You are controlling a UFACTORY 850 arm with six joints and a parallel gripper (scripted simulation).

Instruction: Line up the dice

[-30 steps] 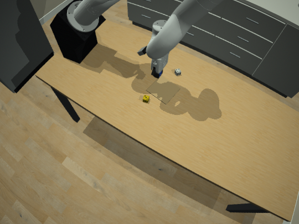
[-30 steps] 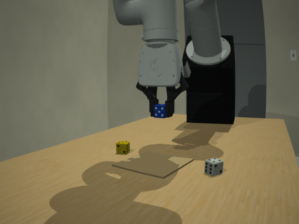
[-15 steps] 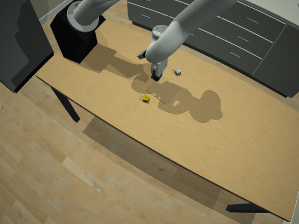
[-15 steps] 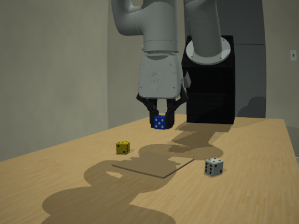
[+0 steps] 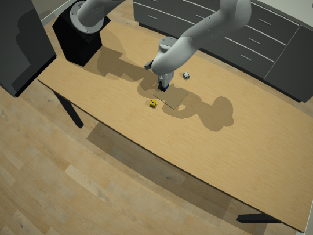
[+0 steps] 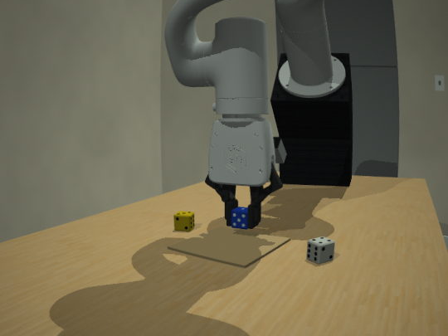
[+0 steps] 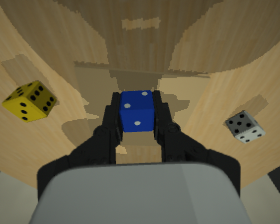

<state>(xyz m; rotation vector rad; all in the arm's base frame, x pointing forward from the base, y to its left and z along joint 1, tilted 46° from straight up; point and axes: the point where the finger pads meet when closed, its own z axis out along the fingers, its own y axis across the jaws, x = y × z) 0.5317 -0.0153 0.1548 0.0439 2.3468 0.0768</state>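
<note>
My gripper [image 5: 163, 87] [image 6: 242, 221] [image 7: 137, 102] is shut on the blue die [image 6: 240, 218] [image 7: 137, 117], one pip up. It holds the die upright and low, by the base-side edge of the mat; whether the die touches the mat I cannot tell. The thin mat [image 5: 174, 101] [image 6: 236, 255] [image 7: 192, 92] lies flat, mostly in shadow. The yellow die [image 5: 152, 103] [image 6: 183, 221] [image 7: 30, 101] lies on the table left of the mat in the exterior view, three up. The white die [image 5: 186, 75] [image 6: 320, 250] [image 7: 245, 127] lies to the right, four up.
The black base stand [image 5: 76, 39] [image 6: 315, 143] stands at the far end of the wooden table [image 5: 232, 158] [image 6: 353, 301]. Grey drawers [image 5: 232, 39] stand behind the table in the top view. The arm's shadow falls across the mat and the table.
</note>
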